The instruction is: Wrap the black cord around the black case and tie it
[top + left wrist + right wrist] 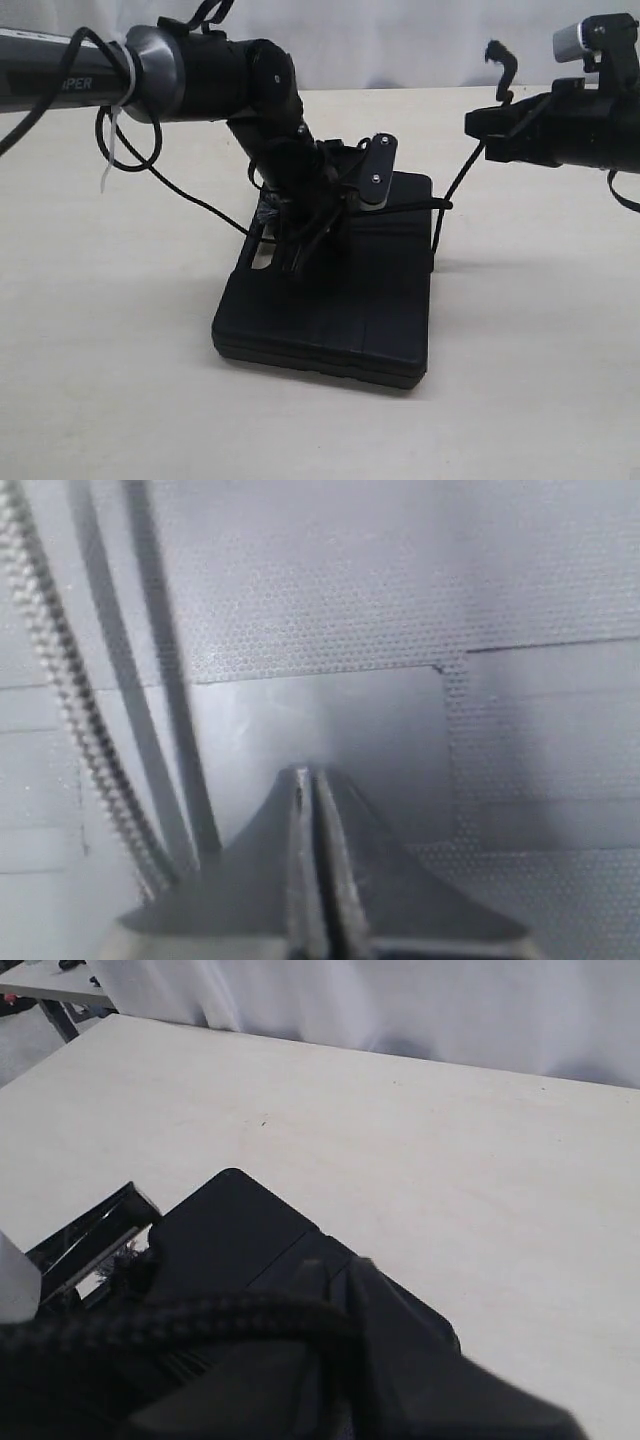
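Nearest, found the black case (330, 310) lying flat on the pale, smooth table (100, 400): a matte plastic slab, rectangular with rounded corners, seamed along its near edge and crossed by shallow grooves. Up close in the left wrist view, saw its face as fine dotted grain set around smoother panels. Noted an oblong handle cutout (262, 255) at the left end of the case in the exterior view.

Just past that, found the left gripper (308, 778) pointing down at the case near the handle end. Saw its two tapered black fingers pressed together, with only a hairline between them and nothing visibly pinched there. Saw the black cord (455, 178), thin and braided like rope, passing beside those fingers, not between them. Made out a greyish frayed tuft (266, 208) by the handle end, among dark loops too tangled to sort.

Farther back and to the right, followed the cord from the far right edge of the case up in a straight slanting line to the right gripper (482, 128), held above the table and clear of the case. Found that gripper closed down on the cord, the braid lying across its blunt black fingers in the right wrist view, a short kinked end standing up above it.

Behind, noted a white cable tie (112, 150) around the left arm, and last a white pleated curtain (400, 1010) beyond the table's far edge.
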Controlling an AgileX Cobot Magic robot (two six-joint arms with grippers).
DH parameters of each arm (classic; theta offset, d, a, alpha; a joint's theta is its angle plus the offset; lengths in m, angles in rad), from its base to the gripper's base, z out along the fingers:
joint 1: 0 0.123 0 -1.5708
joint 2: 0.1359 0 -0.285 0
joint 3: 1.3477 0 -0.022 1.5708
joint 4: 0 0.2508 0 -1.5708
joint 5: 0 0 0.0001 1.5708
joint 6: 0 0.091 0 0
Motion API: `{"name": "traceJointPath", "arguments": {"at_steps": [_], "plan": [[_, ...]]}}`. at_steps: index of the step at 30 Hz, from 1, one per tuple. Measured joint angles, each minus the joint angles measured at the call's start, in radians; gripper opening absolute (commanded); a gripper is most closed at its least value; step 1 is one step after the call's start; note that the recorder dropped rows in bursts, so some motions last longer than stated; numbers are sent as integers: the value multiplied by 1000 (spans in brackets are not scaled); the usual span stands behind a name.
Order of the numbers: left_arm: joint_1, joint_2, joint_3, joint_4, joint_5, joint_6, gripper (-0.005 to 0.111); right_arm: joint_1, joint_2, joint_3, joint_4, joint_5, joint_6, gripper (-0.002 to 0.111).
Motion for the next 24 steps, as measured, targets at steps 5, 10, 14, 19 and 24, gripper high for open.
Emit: {"name": "traceJointPath", "arguments": {"at_steps": [5,10,14,19,24], "plan": [[0,-89,7,-104,4,9,0,0,0,0,0,-7,0,4],[-9,-97,7,-356,-281,62,0,0,33,0,9,-7,0,4],[-17,-28,7,-439,-312,110,0,0,33,0,12,-7,0,4],[-49,42,7,-463,-282,175,0,0,33,-3,12,26,0,4],[-64,62,7,-435,-255,192,0,0,34,-12,12,58,12,4]]}}
